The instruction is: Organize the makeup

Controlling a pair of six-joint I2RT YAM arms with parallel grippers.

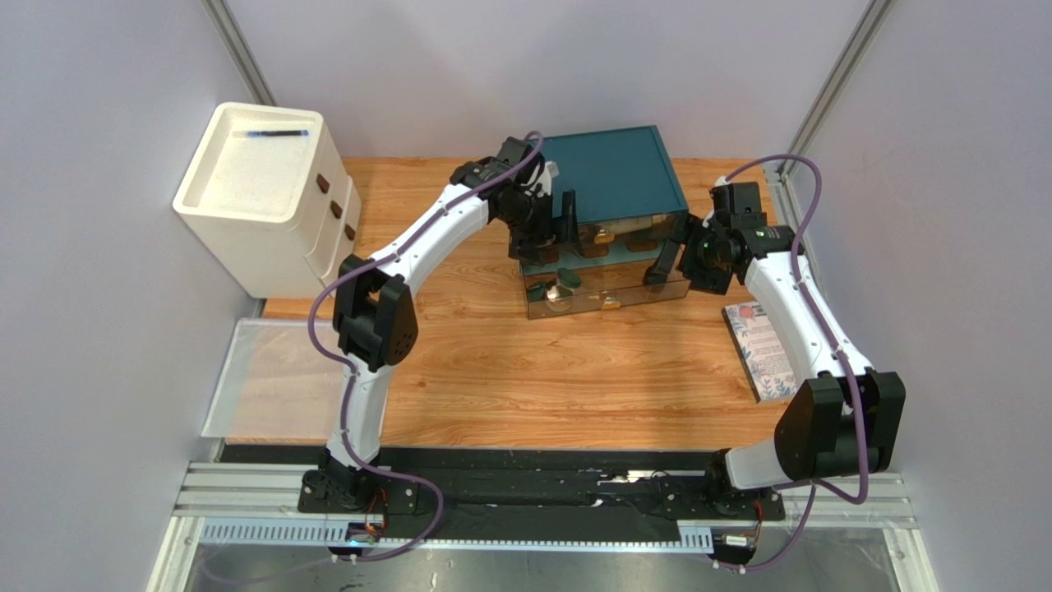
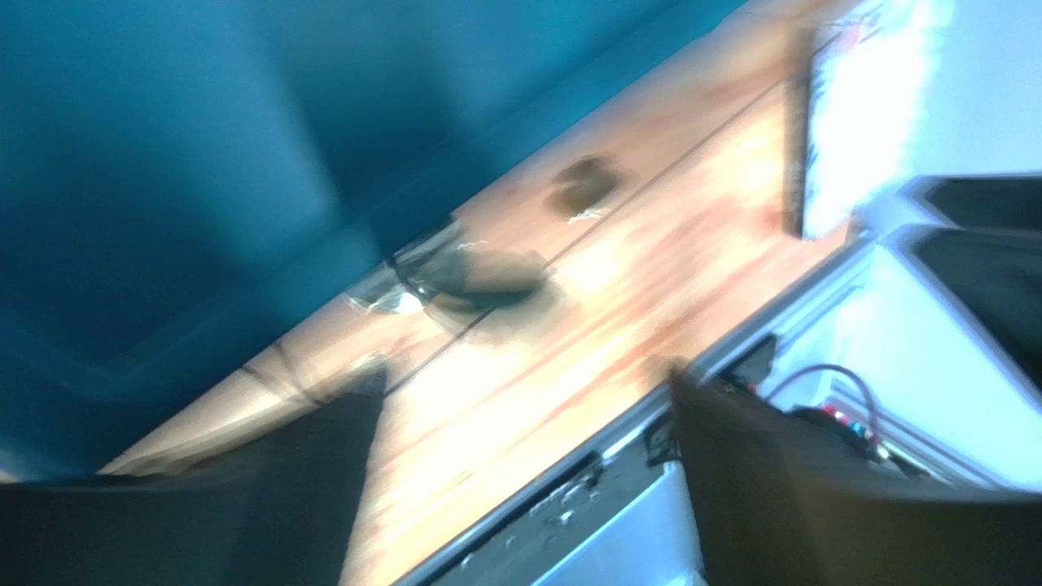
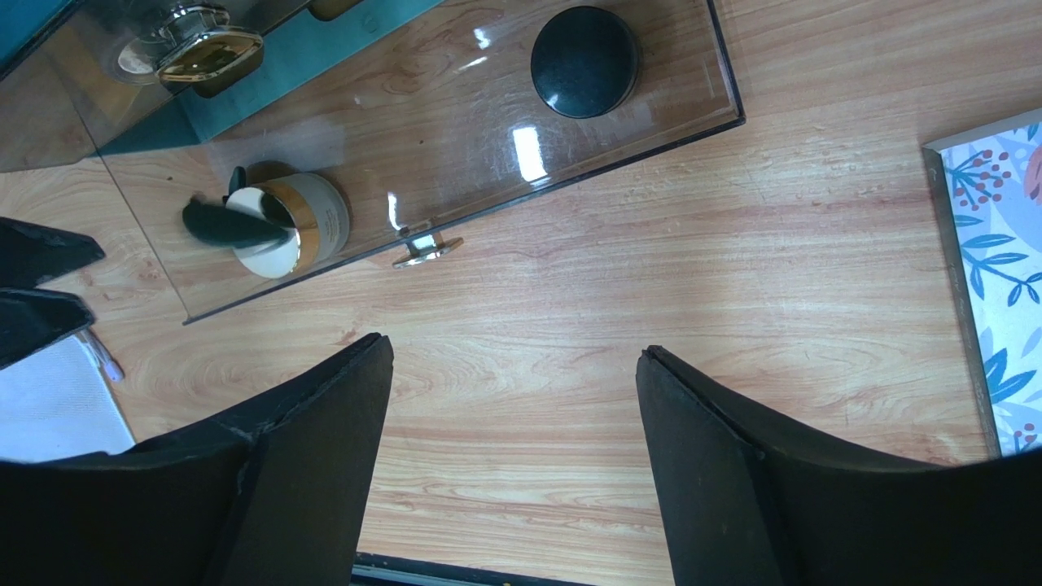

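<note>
The teal box [image 1: 611, 167] has its lower clear drawer [image 1: 617, 294] pulled out. In the right wrist view the drawer [image 3: 404, 134] holds a round dark jar [image 3: 585, 61] and a cream and gold jar [image 3: 294, 220] with a dark piece lying on it. My right gripper [image 3: 514, 352] is open and empty above bare table in front of the drawer, and it shows at the drawer's right end [image 1: 673, 262]. My left gripper [image 1: 562, 220] is open at the box's front left. Its view is blurred: teal box [image 2: 184, 159], a dark item [image 2: 483, 271], open jaws [image 2: 526, 379].
A white drawer cabinet [image 1: 266, 191] stands at the back left. A clear tray [image 1: 266, 376] lies at the table's left edge. A floral card [image 1: 766, 352] lies at the right, also in the right wrist view [image 3: 997, 281]. The drawer handle [image 3: 428, 250] points at my right gripper.
</note>
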